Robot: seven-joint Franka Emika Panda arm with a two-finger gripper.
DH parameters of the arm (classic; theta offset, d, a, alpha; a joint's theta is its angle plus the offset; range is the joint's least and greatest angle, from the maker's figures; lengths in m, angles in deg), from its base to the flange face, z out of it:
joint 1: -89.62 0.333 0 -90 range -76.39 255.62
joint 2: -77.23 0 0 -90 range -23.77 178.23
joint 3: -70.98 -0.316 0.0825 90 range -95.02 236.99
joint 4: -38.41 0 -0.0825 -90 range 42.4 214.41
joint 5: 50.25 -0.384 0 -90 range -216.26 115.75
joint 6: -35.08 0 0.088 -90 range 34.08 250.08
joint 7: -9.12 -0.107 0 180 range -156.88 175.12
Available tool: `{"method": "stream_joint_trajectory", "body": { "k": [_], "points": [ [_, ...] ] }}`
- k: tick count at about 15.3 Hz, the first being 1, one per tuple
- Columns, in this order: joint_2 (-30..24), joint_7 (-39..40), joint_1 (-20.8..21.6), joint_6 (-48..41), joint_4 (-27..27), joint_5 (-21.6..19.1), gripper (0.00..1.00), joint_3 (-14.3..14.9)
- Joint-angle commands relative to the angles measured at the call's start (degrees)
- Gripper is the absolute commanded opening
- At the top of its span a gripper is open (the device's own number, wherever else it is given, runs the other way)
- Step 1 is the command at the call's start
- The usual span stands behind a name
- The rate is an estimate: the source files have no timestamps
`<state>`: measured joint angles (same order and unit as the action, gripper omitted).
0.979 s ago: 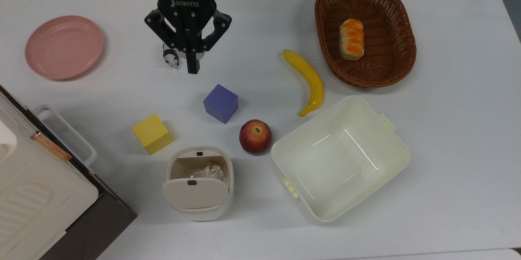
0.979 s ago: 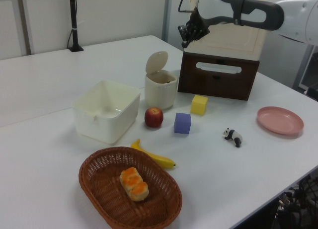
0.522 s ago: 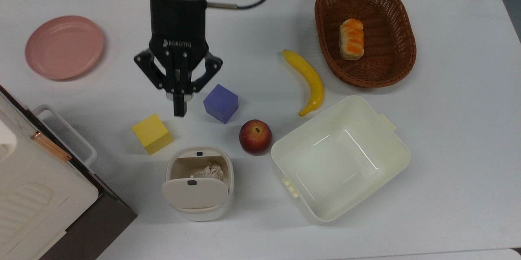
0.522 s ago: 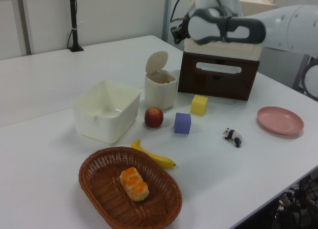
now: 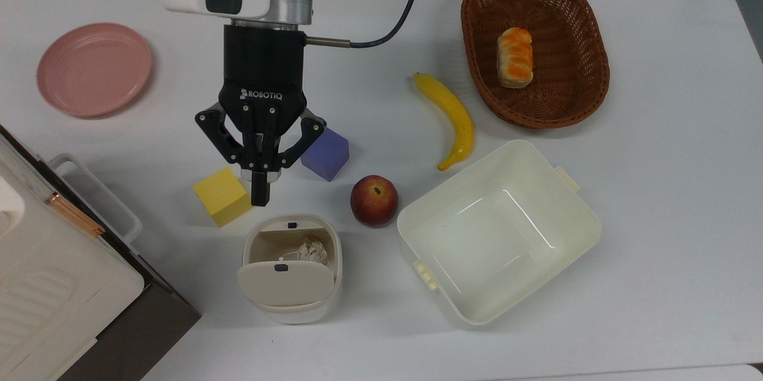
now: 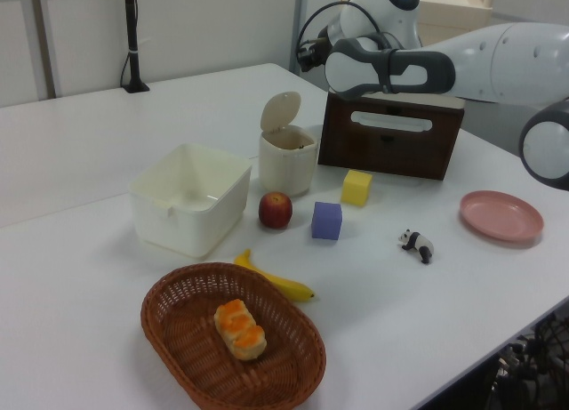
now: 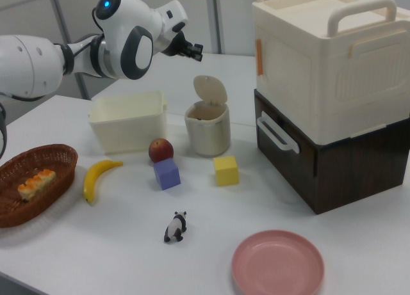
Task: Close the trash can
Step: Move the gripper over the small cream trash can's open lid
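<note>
We hover above the open trash can [image 5: 291, 268]

Our jaws, pressed together, hang at its 12 o'clock in the top view, lid [image 5: 285, 284] upright.

Looks like a robotics lab w/ a staged test setup: white robot arm [image 6: 480, 59] over a plain white table [image 5: 656, 190], pale partition panels [image 6: 204, 23] behind, black clamp-on pole [image 6: 133, 36] at the table edge.

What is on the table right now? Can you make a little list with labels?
trash can: lid up, crumpled paper inside
gripper: shut, above the table near the yellow cube
purple cube: beside the apple
banana: lying flat
basket: holds bread
tub: empty
pink plate: empty
toy panda: standing
</note>
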<state>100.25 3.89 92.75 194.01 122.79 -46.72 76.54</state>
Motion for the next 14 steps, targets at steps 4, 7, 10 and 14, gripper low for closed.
{"method": "stream_joint_trajectory", "body": {
  "k": [4,7,10,14],
  "points": [
    [5.90,-1.10,1.00,5.86,-4.31,2.97,0.00,2.09],
    [7.13,-0.84,1.00,8.32,-4.40,4.28,0.00,2.61],
    [8.27,-0.75,1.00,11.92,-4.40,5.61,0.00,3.05],
    [9.07,-0.66,1.09,12.11,-4.40,5.61,0.01,3.14]
  ]
}}
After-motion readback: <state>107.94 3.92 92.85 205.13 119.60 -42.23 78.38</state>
